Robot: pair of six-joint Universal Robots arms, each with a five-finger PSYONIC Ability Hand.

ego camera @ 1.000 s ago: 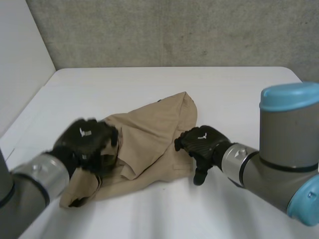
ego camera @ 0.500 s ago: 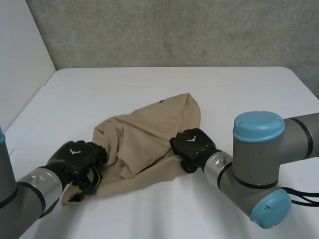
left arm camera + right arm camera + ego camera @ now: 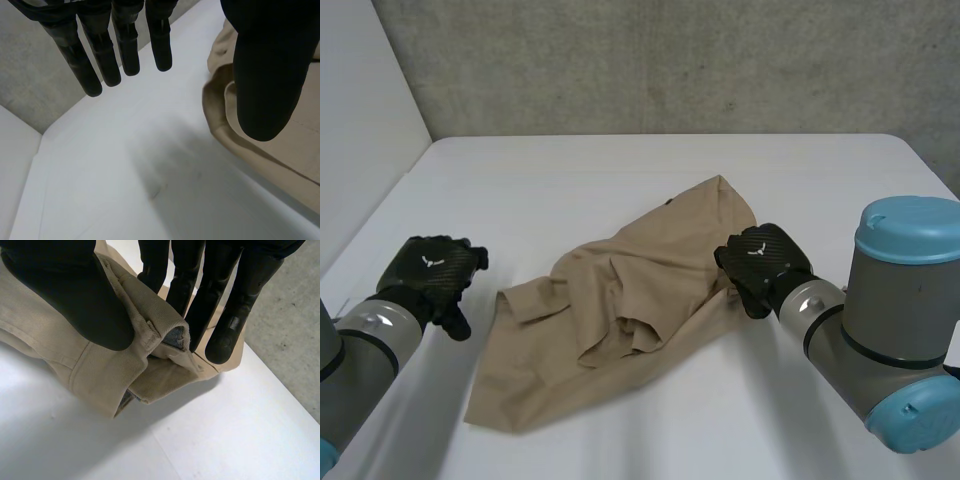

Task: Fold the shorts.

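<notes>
The tan shorts (image 3: 620, 300) lie crumpled on the white table (image 3: 620, 170), stretched from near left to far right. My right hand (image 3: 760, 262) is at their right edge, and the right wrist view shows its thumb (image 3: 75, 300) and fingers (image 3: 225, 310) pinching a thick hemmed fold of the shorts (image 3: 150, 335). My left hand (image 3: 428, 275) hangs left of the shorts, clear of the cloth. Its fingers (image 3: 115, 45) and thumb (image 3: 267, 75) are straight and spread with nothing between them, the shorts' edge (image 3: 235, 130) lying beside the thumb.
A grey concrete wall (image 3: 670, 60) stands behind the table and a white side wall (image 3: 360, 120) borders its left. Bare tabletop lies beyond the shorts and in front of them.
My left hand has let go of the shorts' left end and drawn back to the left. My right hand closed on the right edge and pulled the cloth to the right.
</notes>
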